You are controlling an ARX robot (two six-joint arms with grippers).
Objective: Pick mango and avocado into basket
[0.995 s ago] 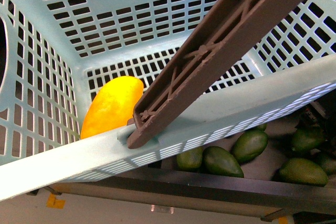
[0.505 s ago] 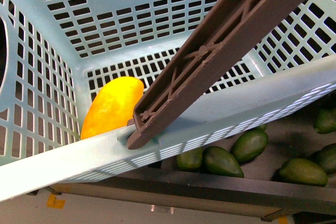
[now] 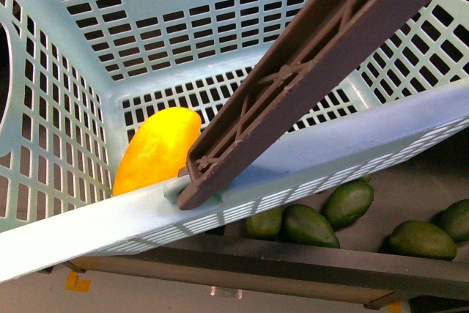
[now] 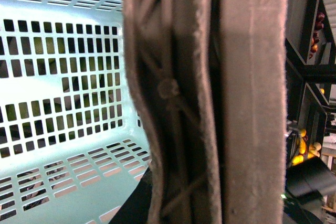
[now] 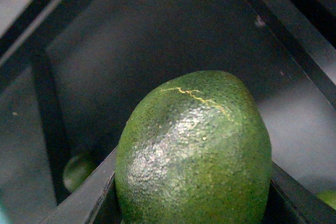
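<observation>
The turquoise basket [image 3: 308,159] fills the front view, tilted, its brown handle [image 3: 308,71] crossing diagonally. The yellow mango [image 3: 156,150] lies on the basket's slotted floor against the left wall. In the left wrist view the brown handle [image 4: 210,98] fills the frame with the basket wall [image 4: 63,98] behind it; my left gripper is shut on the basket, its fingers hidden. My right gripper is shut on the avocado [image 5: 194,150], a pebbly green fruit with a thin yellow scar, held up above a dark shelf. Neither gripper shows in the front view.
Several more avocados [image 3: 311,225] lie on a dark shelf below the basket's near rim, two at the right [image 3: 423,240]. A metal shelf edge [image 3: 256,265] runs along the bottom. Another green fruit [image 5: 79,171] lies on the dark shelf beneath the held avocado.
An avocado at the front view's right edge rose from the shelf and left the view. The basket and mango have stayed in place.
</observation>
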